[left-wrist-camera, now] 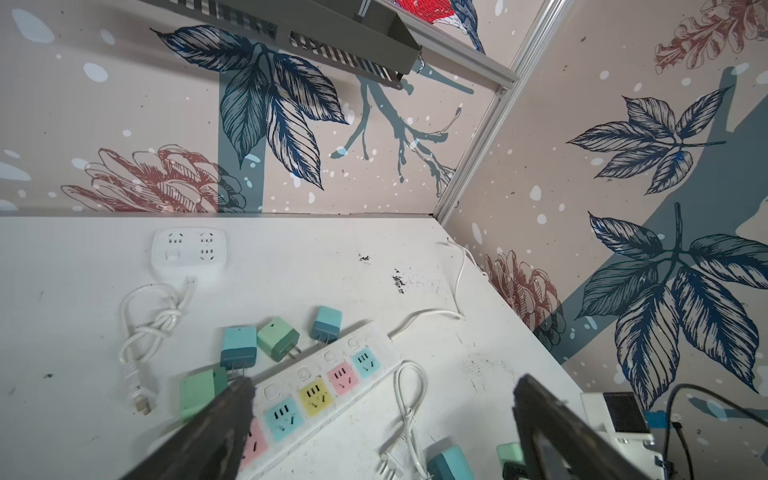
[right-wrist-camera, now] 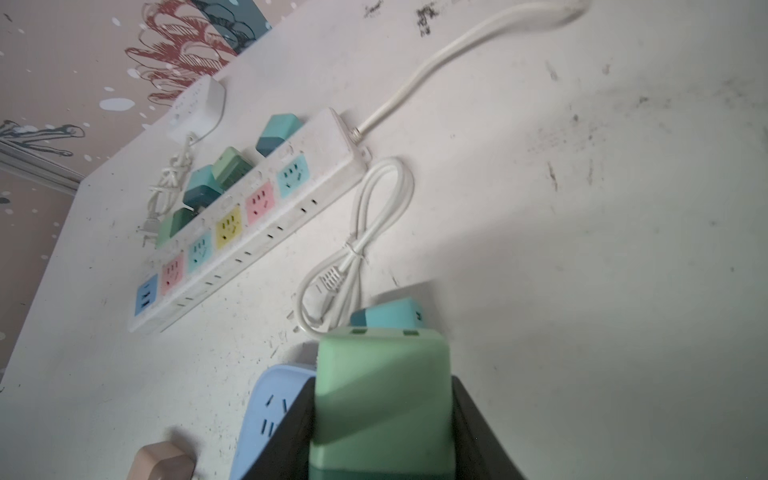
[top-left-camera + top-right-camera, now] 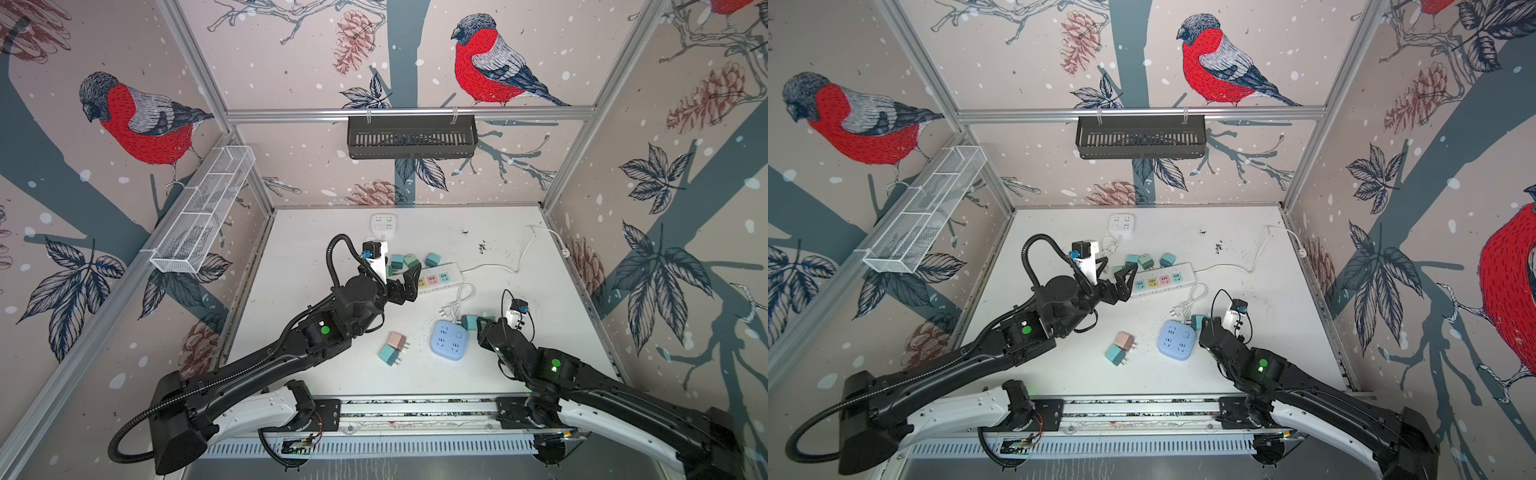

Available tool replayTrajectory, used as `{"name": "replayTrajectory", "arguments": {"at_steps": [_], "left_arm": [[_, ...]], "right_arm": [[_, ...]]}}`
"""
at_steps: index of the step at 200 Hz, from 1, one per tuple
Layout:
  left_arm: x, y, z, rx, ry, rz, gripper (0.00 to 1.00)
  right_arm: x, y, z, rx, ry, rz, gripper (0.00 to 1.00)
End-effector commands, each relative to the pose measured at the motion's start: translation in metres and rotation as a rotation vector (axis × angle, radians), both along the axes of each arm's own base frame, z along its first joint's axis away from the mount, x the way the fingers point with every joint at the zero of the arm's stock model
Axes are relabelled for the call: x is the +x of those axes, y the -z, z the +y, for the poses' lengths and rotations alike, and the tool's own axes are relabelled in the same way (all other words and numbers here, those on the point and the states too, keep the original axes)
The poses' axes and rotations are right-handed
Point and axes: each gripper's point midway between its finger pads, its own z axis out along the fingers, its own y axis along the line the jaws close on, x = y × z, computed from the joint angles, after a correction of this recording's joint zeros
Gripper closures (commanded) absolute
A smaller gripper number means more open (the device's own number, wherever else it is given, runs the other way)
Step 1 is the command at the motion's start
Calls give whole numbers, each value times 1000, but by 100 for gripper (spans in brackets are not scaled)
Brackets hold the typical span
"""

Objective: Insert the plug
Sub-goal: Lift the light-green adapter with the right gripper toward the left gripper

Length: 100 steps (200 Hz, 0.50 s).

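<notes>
In the right wrist view my right gripper (image 2: 382, 386) is shut on a light green plug (image 2: 382, 399), one dark finger on each side. It hangs just beside the square blue socket block (image 2: 270, 411), with a teal plug (image 2: 390, 313) right behind it. In both top views the right gripper (image 3: 484, 325) (image 3: 1208, 326) is at the blue block's (image 3: 451, 340) right edge. The long white power strip (image 3: 440, 278) (image 1: 328, 374) with coloured sockets lies mid-table. My left gripper (image 3: 409, 282) (image 1: 384, 384) is open over the strip's left end, holding nothing.
Several loose plugs (image 3: 411, 261) lie behind the strip. A pink plug (image 3: 397, 340) and a teal one (image 3: 388, 355) lie left of the blue block. A white square socket (image 3: 383, 222) sits at the back, and a coiled white cable (image 3: 459, 301) lies between strip and block.
</notes>
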Motion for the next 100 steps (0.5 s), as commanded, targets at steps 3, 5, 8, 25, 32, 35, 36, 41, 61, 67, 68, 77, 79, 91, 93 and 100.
{"name": "replayTrajectory", "arguments": {"at_steps": [3,5,8,25,32,35,36,41,61,67,68,77,79,91,93,100], "left_arm": [[0,-2,1,76,14,-25,3],[0,-2,1,81,14,-27,3],[0,-3,1,84,15,-32,3],[2,-9,0,108,18,-66,3],[4,-10,0,121,10,-71,3],[5,-9,0,129,6,-72,3],[6,-10,0,131,5,-73,3],[7,-10,-1,147,1,-74,3],[14,-15,-4,183,-18,-71,3],[15,-19,-5,177,-19,-68,3],[15,-20,-5,175,-19,-68,3],[13,-27,-10,160,10,-77,3],[12,-28,-11,155,17,-80,3],[6,-40,-15,116,58,-110,3],[5,-42,-15,104,62,-117,3],[2,-44,-14,71,72,-131,3]], "right_arm": [[26,-51,-2,-22,68,-223,77],[28,-54,-3,-23,75,-233,77],[30,-58,-4,-32,82,-251,77],[42,-80,-8,-69,104,-342,77],[46,-86,-12,-78,119,-370,77],[48,-88,-13,-83,125,-381,77],[48,-88,-14,-85,127,-383,77],[52,-93,-17,-82,142,-405,78],[64,-115,-19,-72,138,-494,81],[67,-122,-18,-78,121,-507,81],[67,-123,-18,-78,120,-508,81],[71,-129,-17,-78,108,-509,84],[71,-131,-16,-76,107,-511,85],[73,-138,-10,-69,81,-514,87],[73,-138,-9,-67,77,-515,87],[73,-139,-7,-64,64,-517,88]]}}
